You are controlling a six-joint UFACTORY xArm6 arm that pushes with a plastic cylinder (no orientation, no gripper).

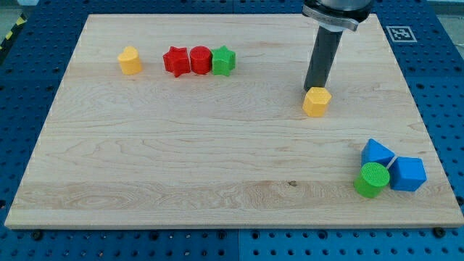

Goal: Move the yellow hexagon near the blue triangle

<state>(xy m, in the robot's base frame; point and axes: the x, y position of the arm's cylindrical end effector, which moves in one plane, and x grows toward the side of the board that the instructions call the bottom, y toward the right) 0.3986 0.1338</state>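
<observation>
Yellow plastic hexagon block (317,101) sits touching my tip (313,89), a bare rod holding nothing, so I should push steadily down-right toward the blue plastic triangle block (376,153).

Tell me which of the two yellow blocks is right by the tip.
The yellow hexagon right of centre: my tip sits just behind it, at its top edge. The other yellow block lies far off at the view's upper left, left of the red star.
</observation>
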